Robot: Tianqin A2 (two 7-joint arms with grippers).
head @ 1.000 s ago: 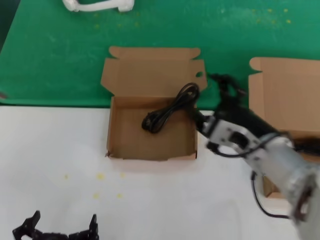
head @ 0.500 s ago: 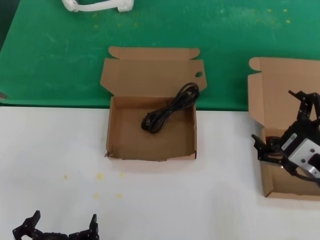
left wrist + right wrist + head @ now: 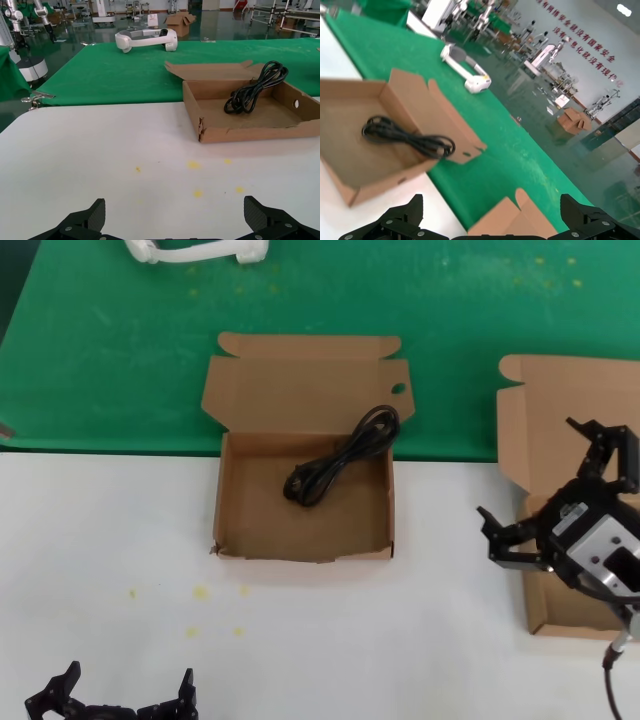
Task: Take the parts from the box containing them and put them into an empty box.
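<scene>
Cable (image 3: 340, 468), black and coiled, lies in the hole-lidded box (image 3: 305, 530).

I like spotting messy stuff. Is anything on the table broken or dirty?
Yes. The box with the oval lid hole has a ragged, torn lower front corner, clearest in the left wrist view, and small yellow specks dot the white table in front of it. The black cable lies partly inside, its looped end sticking up over the back right corner.

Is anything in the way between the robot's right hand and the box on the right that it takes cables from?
Nothing visible is. The right hand is open and hangs just above the plain-lidded box, with only air between them. One black cable already lies in the box with the oval hole.
</scene>
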